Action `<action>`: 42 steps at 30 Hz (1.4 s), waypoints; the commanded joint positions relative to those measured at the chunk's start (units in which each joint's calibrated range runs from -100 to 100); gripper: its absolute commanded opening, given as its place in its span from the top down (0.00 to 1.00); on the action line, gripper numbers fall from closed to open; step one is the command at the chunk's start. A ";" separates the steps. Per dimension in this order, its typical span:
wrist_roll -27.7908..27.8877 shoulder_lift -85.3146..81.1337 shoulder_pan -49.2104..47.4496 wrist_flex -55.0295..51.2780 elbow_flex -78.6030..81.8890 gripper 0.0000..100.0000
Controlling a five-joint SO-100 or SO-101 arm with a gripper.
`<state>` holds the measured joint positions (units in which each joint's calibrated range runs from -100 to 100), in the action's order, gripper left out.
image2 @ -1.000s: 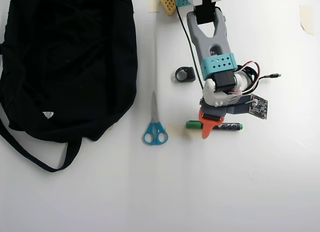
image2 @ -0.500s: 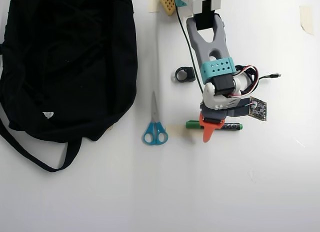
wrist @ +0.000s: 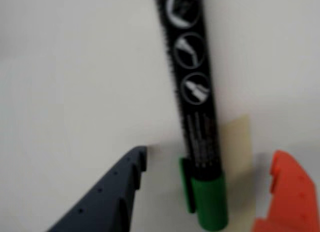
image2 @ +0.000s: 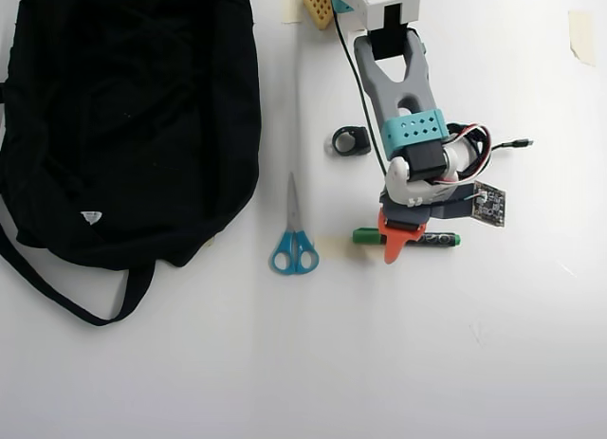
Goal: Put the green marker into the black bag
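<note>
Your end effector (image2: 399, 242) sits directly over the slim green marker with the dark lettered barrel (image2: 441, 239), which lies flat on the white counter (image2: 427, 344), running left to right in the overhead view. Its green cap end pokes out to the left of the orange finger (image2: 393, 249) and its green tail to the right.

In the wrist view, the marker (wrist: 192, 111) runs up the middle of the frame, with the dark grey finger (wrist: 112, 192) to its left and the orange finger (wrist: 287, 192) to its right. Both fingers stand apart from the barrel with pale counter showing in the gaps, so your end effector (wrist: 207, 187) is spread and grips nothing. A pale strip of tape (wrist: 237, 157) on the counter lies just to the right of the marker's green end.

The large black soft fabric bag (image2: 123, 117) lies well apart on the left side of the overhead view, with its strap trailing off its lower edge and a tiny white tag near its lower left. Between the bag and your arm lie blue-handled scissors (image2: 294, 240), blades pointing up the frame, and a small black ring-shaped object (image2: 350, 140) sits near the arm's grey link.
</note>
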<state>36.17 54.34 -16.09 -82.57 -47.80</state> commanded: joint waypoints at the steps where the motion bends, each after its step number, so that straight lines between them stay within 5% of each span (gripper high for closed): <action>1: -0.04 -0.73 -0.36 -0.81 -2.34 0.68; 42: 0.12 2.09 0.01 1.69 -2.25 0.73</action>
<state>36.17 56.33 -16.02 -81.02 -48.90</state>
